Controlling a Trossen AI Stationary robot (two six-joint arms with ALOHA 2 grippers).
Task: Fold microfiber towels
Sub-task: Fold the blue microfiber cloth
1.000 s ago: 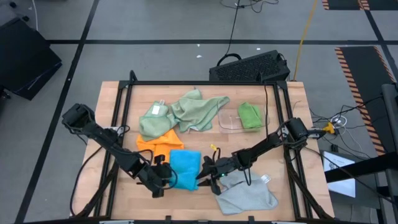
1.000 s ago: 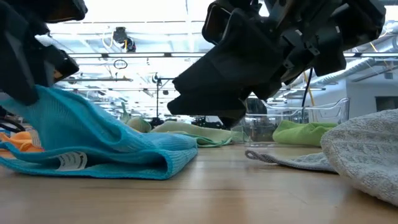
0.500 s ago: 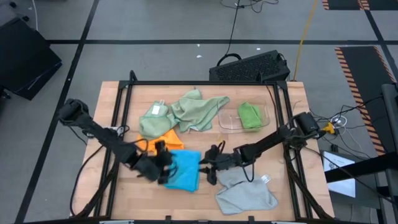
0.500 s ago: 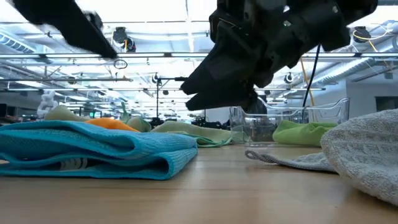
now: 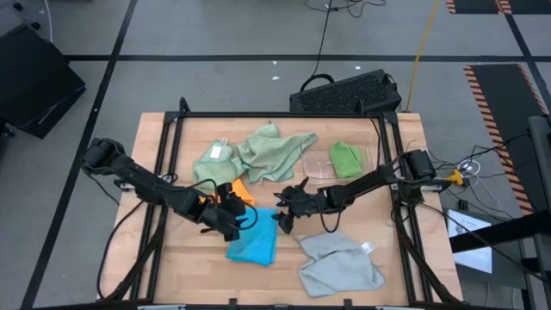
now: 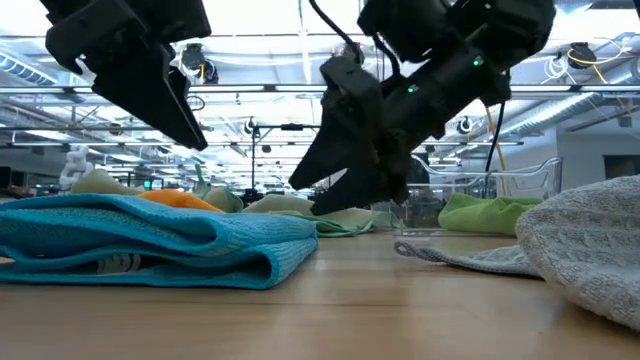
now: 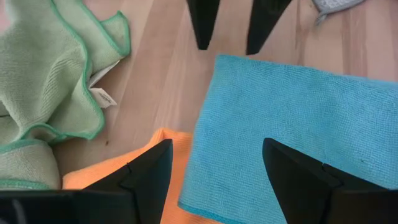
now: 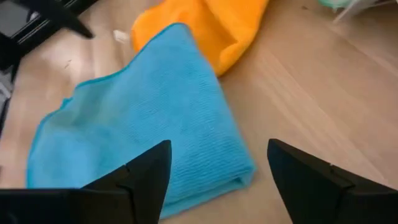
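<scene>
Two grippers flank folded blue towel (image 5: 254, 244) at desk (image 5: 284, 258) centre-front: left gripper (image 5: 232, 220) at its 10 o'clock, right gripper (image 5: 282, 217) at 2 o'clock. Both jaws wide apart, empty. Orange towel (image 5: 241, 191) at 12.

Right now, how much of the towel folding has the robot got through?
Done: the bright green towel sits folded in the clear tray, and the blue towel lies folded over. In hand: nothing; the left gripper and right gripper hang open above the blue towel's far edge. Left: the two pale green towels, the orange one and the grey one lie rumpled.
</scene>
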